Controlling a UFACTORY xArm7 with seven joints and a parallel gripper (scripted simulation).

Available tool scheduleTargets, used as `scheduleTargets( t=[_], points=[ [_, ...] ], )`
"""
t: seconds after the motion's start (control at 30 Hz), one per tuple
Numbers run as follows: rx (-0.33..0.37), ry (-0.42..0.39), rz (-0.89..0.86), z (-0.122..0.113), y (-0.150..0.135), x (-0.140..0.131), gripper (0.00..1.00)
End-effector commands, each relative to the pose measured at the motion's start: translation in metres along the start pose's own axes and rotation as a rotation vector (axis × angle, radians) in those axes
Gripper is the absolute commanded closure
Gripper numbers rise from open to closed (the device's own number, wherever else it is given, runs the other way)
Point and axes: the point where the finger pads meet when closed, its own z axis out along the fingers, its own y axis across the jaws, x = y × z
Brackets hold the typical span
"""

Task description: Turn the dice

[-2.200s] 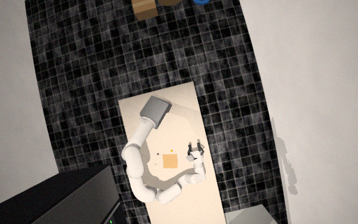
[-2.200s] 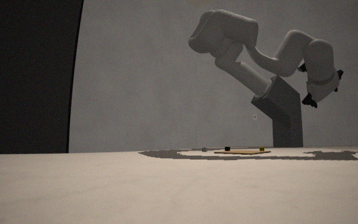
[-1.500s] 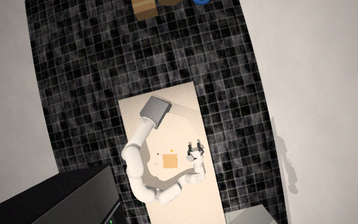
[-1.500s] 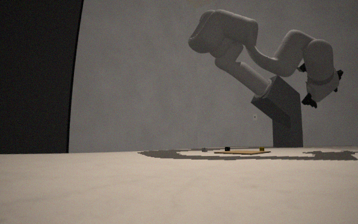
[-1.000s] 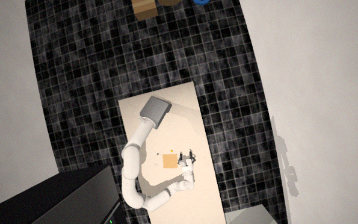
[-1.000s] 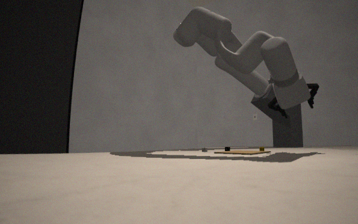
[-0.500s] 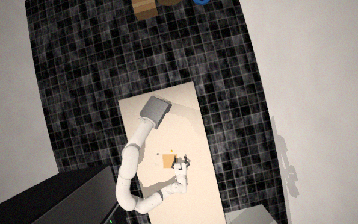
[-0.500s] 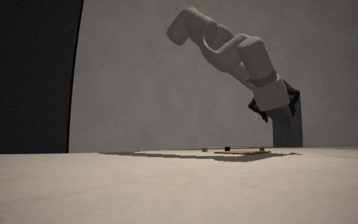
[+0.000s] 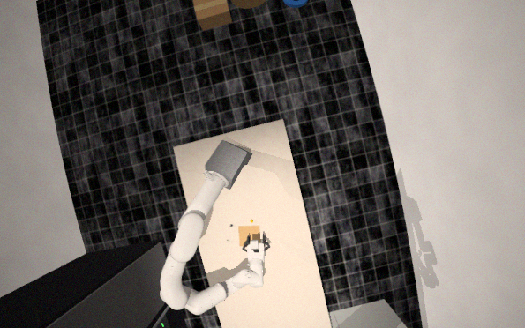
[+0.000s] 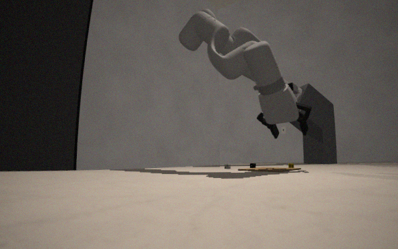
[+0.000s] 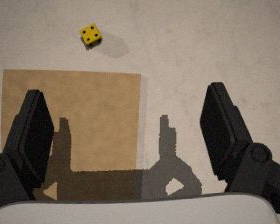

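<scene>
The tan square mat (image 9: 250,234) lies flat on the table and also shows in the wrist view (image 11: 71,129) and in the low side view (image 10: 269,169). A yellow die (image 11: 91,35) (image 9: 251,220) (image 10: 291,165) lies on the table just beyond the mat's far edge, off the mat; its top face seems to show four pips. A black die (image 9: 231,226) (image 10: 253,165) and a grey die (image 10: 227,166) lie on the table left of the mat. My gripper (image 11: 125,105) (image 10: 288,128) (image 9: 258,242) is open and empty, well above the mat's right edge.
The arm's grey base block (image 9: 228,163) stands at the table's far end. A dark cabinet (image 9: 72,291) stands to the left of the table and a pale box (image 9: 363,315) at the lower right. The table's long edges drop to a tiled floor.
</scene>
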Motion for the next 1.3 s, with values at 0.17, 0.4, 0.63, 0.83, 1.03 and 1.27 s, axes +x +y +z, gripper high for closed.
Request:
scheduleTargets(
  t=[0.17, 0.4, 0.63, 0.83, 1.03, 1.27],
  points=[
    [0.001, -0.042, 0.020, -0.005, -0.006, -0.003, 0.00],
    [-0.012, -0.187, 0.172, -0.019, -0.056, -0.019, 0.00],
    [-0.012, -0.187, 0.172, -0.019, -0.056, -0.019, 0.00],
    [-0.035, -0.312, 0.299, -0.031, -0.097, -0.024, 0.00],
    [-0.038, -0.323, 0.310, -0.032, -0.100, -0.024, 0.00],
    [-0.054, -0.385, 0.371, -0.038, -0.119, -0.023, 0.00]
  ],
)
